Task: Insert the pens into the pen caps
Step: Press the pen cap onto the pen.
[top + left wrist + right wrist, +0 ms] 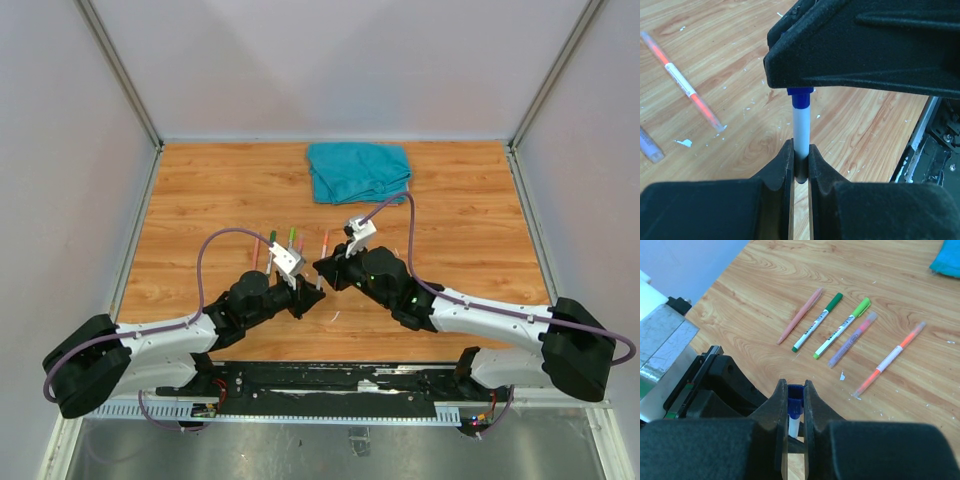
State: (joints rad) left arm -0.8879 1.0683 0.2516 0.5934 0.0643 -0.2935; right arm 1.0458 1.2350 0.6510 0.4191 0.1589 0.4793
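The left end effector (800, 155) is clamped on the pale barrel of a pen (801, 125), which is held above the worktop (920, 285) near its front edge. The right end effector (796, 390) is clamped on a blue cap (800, 97) at the far end of that pen. The two end effectors are set tip to tip, and the pen's long axis runs straight from the left one into the right one, so cap and barrel look in line. Whether the cap is pressed fully home cannot be told, though the joint is in view below the right fingers. A push along that axis is judged to be what remains. The other pens (842, 327) lie in a rough row on the worktop, beyond both end effectors.
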